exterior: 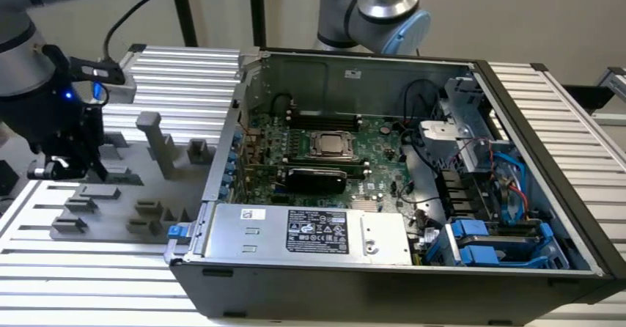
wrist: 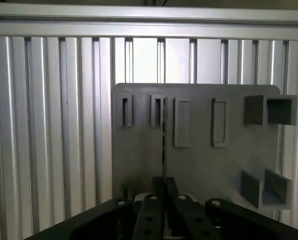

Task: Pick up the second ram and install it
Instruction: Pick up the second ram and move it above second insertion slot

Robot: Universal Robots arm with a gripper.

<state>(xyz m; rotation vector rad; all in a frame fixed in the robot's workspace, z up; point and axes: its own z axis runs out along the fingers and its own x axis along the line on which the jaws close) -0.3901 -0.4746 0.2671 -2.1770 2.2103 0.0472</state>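
Wrist view is showing the gripper with its two black fingers drawn close together, leaving only a narrow slit. The second ram is sitting in that slit. It is seen edge-on as a thin dark strip running out from the fingertips, so the stick is being gripped. Beyond it the grey tray is lying flat on the ribbed aluminium table. The strip's far end is lining up with a narrow slot holder near one tray edge. Whether the stick is touching that holder or standing clear of it cannot be told. Two flat rectangular recesses and a hollow box-shaped block are occupying the rest of that edge.

Exterior view is showing the gripper hanging low over the tray's edge at the exterior view's left. A blue light is glowing on the wrist above it. The tray is lying just beside the open computer case, on the case's side toward the exterior view's left. Inside the case, the motherboard is carrying the square processor socket. Long black memory slots are lying just beyond the socket, toward the rear wall. The power supply is lying along the near edge. Gripper and case are well apart. A second arm is standing behind the case's rear wall.
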